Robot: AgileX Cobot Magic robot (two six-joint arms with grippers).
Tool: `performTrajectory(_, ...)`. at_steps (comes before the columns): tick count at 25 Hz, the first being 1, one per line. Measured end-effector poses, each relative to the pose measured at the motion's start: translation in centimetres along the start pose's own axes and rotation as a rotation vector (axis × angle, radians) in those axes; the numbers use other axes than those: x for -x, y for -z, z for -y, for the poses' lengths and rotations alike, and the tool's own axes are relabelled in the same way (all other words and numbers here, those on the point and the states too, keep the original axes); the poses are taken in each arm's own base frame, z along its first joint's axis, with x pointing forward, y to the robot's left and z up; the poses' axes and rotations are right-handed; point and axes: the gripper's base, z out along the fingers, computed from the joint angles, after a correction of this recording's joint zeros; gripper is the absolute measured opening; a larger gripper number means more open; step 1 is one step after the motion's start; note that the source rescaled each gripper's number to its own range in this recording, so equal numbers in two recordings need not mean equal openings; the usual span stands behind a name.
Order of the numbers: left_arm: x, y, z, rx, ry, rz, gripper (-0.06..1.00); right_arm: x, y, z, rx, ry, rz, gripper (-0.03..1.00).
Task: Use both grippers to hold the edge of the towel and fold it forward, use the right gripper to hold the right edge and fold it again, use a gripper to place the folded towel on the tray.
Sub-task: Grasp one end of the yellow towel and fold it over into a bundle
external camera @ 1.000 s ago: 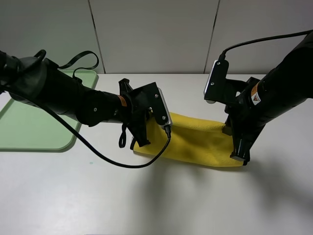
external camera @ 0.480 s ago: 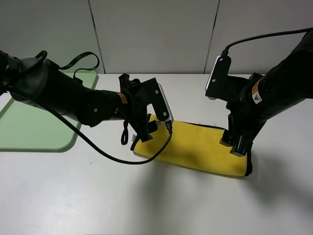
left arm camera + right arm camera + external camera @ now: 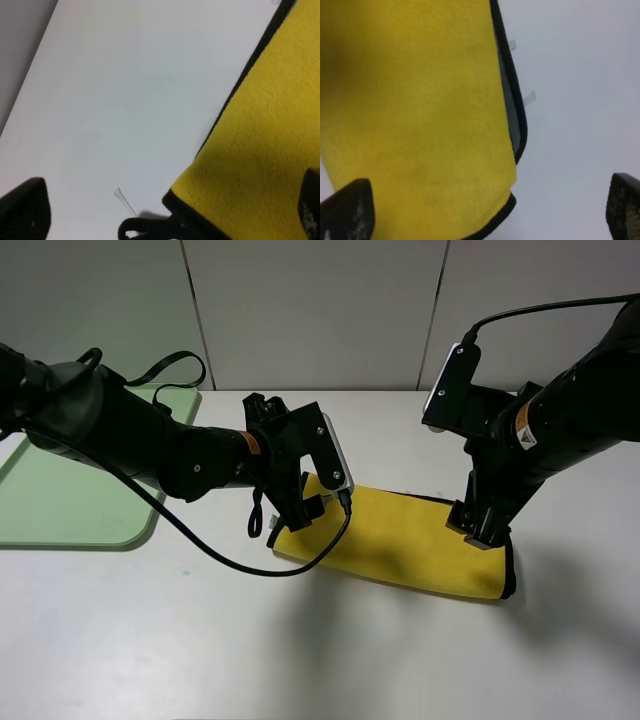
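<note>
Spotting the towel folded once into a long yellow strip, flat on the bench, long axis running side to side between the two arms. Finding the right gripper just above the strip's right end, jaws spread wide and empty, with the black-bound right edge lying below and between the two fingertips in the wrist view. Noting the left gripper over the opposite end by the corner loop, jaws likewise released, holding nothing. Judging first fold done, second fold next, right arm clearly the nearer one. Expecting a drop and pinch on that edge, then a carry along the long axis toward the left end. Placing the tray well apart, beyond the left arm.
</note>
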Motion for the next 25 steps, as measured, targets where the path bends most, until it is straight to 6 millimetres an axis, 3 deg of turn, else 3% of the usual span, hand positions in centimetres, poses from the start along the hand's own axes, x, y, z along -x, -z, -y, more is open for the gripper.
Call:
performTrajectory(4, -0.1, 0.5, 0.1, -0.05, 0.009, -0.041, 0.99, 0.0, 0.0, 0.0, 0.0, -0.002, 0.0, 1.0)
performTrajectory(8, 1.1, 3.5, -0.7, -0.121, 0.109, -0.086, 0.99, 0.0, 0.0, 0.0, 0.001, -0.003, 0.0, 1.0)
performTrajectory(17, 4.8, 13.8, -2.8, -0.243, 0.311, -0.035, 0.99, 0.2, 0.0, -0.5, 0.055, -0.099, 0.016, 1.0)
performTrajectory(25, 4.8, 21.9, -3.1, -0.282, 0.515, -0.103, 0.99, 0.3, 0.0, -0.8, 0.095, -0.171, 0.026, 1.0)
